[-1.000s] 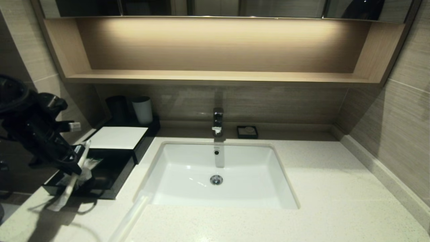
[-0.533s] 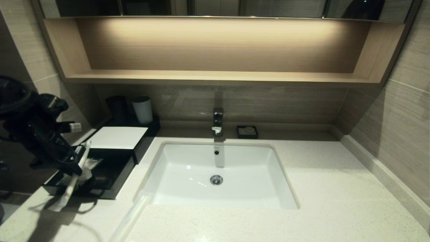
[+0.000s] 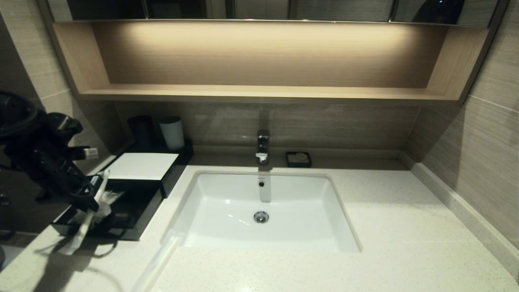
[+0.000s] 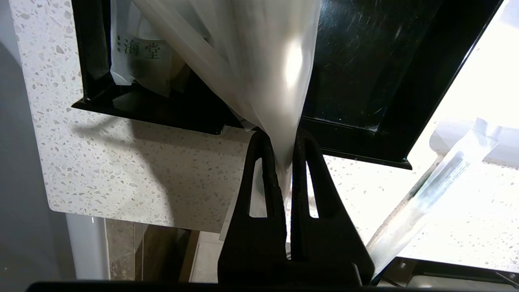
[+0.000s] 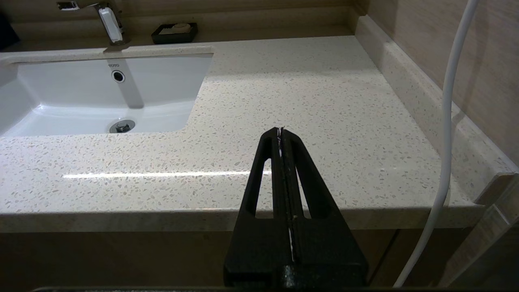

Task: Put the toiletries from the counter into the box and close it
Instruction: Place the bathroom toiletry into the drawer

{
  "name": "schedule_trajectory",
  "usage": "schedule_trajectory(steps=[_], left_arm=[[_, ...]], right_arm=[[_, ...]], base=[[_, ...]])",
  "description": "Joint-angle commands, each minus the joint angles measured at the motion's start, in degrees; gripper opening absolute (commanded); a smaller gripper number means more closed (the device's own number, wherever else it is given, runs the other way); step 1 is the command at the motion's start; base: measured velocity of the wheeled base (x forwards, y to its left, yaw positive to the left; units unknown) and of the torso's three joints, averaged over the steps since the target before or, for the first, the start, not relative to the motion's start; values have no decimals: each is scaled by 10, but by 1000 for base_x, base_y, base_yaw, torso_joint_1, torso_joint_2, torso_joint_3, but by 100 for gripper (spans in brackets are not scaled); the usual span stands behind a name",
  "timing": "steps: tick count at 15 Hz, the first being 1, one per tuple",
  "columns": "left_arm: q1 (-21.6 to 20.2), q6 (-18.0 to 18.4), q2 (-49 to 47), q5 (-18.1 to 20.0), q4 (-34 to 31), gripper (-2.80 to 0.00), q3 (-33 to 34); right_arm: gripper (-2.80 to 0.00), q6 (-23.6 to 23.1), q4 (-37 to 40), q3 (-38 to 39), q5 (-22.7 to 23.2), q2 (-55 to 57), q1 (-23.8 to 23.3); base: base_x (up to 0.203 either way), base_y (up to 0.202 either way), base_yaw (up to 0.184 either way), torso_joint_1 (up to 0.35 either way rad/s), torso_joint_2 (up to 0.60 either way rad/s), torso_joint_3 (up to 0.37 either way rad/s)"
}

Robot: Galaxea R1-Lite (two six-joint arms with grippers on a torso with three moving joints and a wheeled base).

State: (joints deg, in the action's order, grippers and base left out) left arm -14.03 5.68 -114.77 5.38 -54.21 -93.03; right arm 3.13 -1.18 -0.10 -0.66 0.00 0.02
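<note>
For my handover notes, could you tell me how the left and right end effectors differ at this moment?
The left end effector is shut on a clear plastic packet; the right end effector is shut on nothing. The left hangs by the near edge of the open black box at the counter's left end; the right is off the counter's front edge, right of the sink. Both have black fingers.

A white sink [image 3: 227, 227] is recessed in the speckled tabletop [image 3: 405, 243]. A chrome faucet [image 3: 262, 147] stands behind it, beside a soap dish [image 3: 298, 159]. Two cups [image 3: 172, 132] stand left of the faucet.
</note>
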Motion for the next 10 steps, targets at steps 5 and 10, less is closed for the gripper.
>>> schedule_trajectory(steps=[5,10], left_arm=[[0,0,-4,-2,-3,-280,0],[0,3,-5,-3,-3,-280,1]], right_arm=[[-280,0,0,0,0,1,0],[-280,0,0,0,0,0,1]], base=[[0,0,0,0,0,0],[0,0,0,0,0,0]])
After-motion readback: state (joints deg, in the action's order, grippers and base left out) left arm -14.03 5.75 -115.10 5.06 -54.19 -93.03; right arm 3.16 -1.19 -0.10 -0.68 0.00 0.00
